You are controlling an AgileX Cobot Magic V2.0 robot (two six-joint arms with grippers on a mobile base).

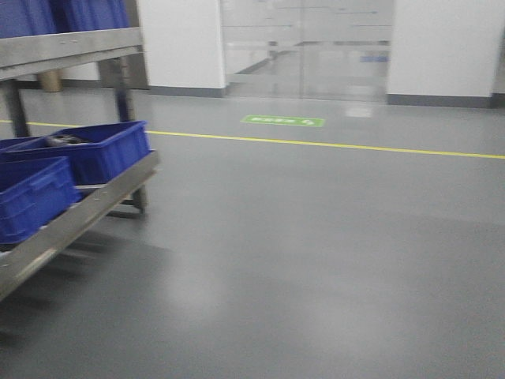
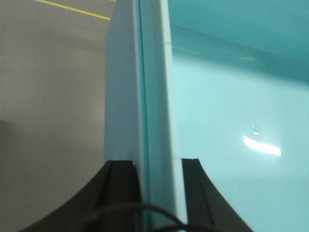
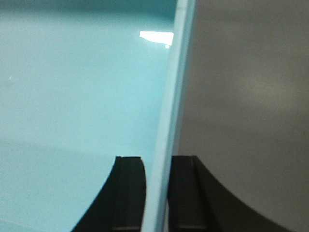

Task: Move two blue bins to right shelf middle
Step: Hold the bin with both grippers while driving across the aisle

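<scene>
- Front-facing view: looked out over a blurred grey floor (image 1: 316,260). Saw a steel rack (image 1: 79,213) at the left edge, loaded with dark blue bins (image 1: 102,150) on its sloping level and more on the level above. Noted a yellow line (image 1: 331,144) across the floor farther off, a green floor mark (image 1: 282,121) just beyond it, and glass doors (image 1: 308,47) at the back.
- Left wrist view: found the left hand (image 2: 159,162) clamped on a side wall of the light-blue bin (image 2: 231,96). Had one black finger (image 2: 120,193) pressed against the outer face and the other against the inner face. Had the glossy bin interior to the right of the hand and grey floor to its left. Could not tell whether the bin rested on the floor or hung above it.
- Right wrist view: found the right hand (image 3: 157,158) closed the same way on a wall of the bin, with a dark finger (image 3: 128,193) on each face. Had the pale interior to the left of this hand and bare floor to its right.
</scene>
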